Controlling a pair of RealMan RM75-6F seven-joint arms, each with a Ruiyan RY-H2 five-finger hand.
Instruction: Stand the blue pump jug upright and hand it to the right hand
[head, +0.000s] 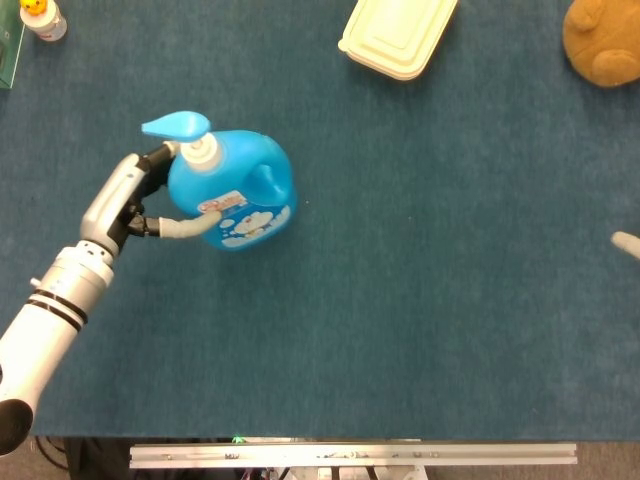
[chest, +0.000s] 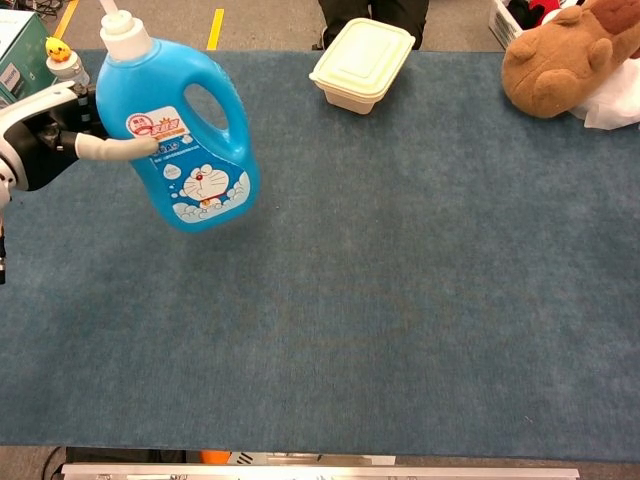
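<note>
One blue carpeted table (chest: 420, 300) — floor (chest: 270, 22) beyond

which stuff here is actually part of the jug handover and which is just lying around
Part of the job:
blue pump jug, upright, held by the left hand
right hand, only a tip showing at the right edge of the head view

Just lying about:
cream lidded container
brown plush toy
small bottle with a yellow top
green box
</note>
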